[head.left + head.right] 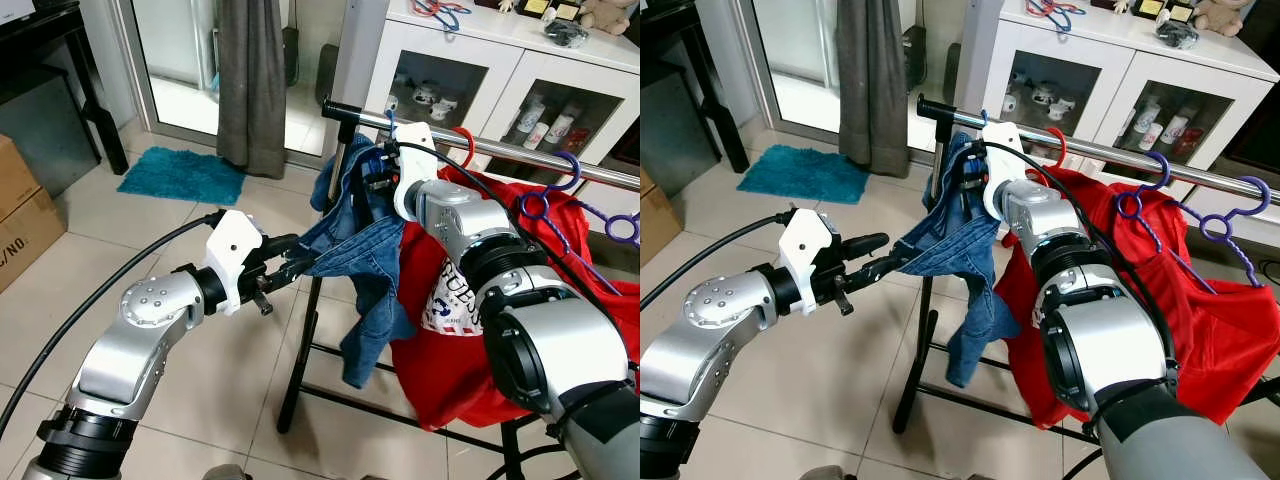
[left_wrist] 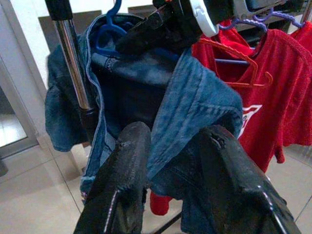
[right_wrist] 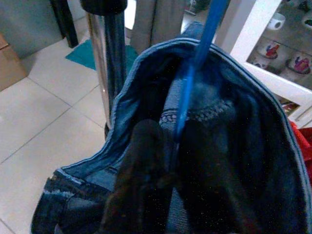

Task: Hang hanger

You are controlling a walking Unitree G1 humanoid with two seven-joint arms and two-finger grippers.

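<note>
A blue hanger (image 3: 195,73) carries a denim garment (image 1: 365,260). Its hook (image 1: 390,122) sits at the left end of the steel rail (image 1: 520,155); I cannot tell whether it rests on the bar. My right gripper (image 3: 173,146) is shut on the hanger's stem just under the hook, inside the denim collar. My left gripper (image 2: 173,141) reaches in from the lower left with its fingers (image 2: 122,185) apart. A fold of the denim (image 2: 195,107) lies between them.
A red T-shirt (image 1: 450,300) on a red hanger (image 1: 465,140) hangs just right of the denim, then purple hangers (image 1: 560,190). Behind the rack's black upright (image 1: 305,340) stands a white cabinet (image 1: 470,60). A teal mat (image 1: 185,172), a grey curtain (image 1: 250,80) and cardboard boxes (image 1: 20,215) are to the left.
</note>
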